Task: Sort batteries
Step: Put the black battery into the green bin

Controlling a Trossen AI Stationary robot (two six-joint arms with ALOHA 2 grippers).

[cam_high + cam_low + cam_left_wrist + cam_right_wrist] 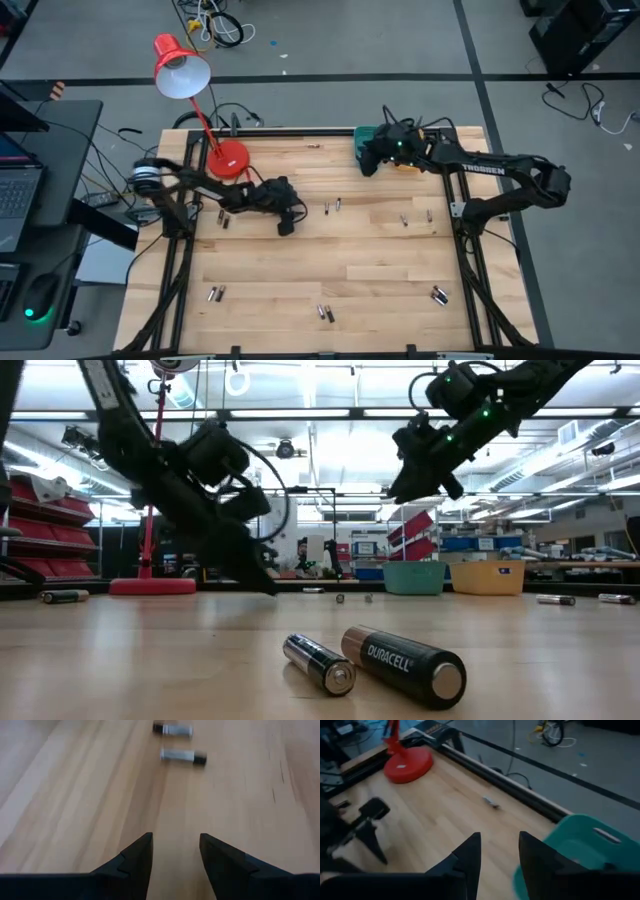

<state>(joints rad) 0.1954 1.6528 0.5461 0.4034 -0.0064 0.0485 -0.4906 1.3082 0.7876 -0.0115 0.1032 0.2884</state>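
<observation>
Small cylindrical batteries lie scattered on the wooden table. A pair [332, 206] lies mid-table and shows ahead of my left fingers in the left wrist view [182, 755]. Another pair [324, 313] lies near the front edge, close up in the low view [405, 660]. My left gripper [288, 226] is open and empty, low over the table just left of the mid-table pair. My right gripper [367, 166] is open and empty, raised beside the teal bin [580, 845] at the far edge.
A yellow bin [487, 577] stands right of the teal bin [412, 575]. A red desk lamp stands with its base [230, 158] at the far left. More batteries lie at the left [222, 216], front left [214, 294], front right [438, 295], right of middle [415, 218] and far edge [491, 801].
</observation>
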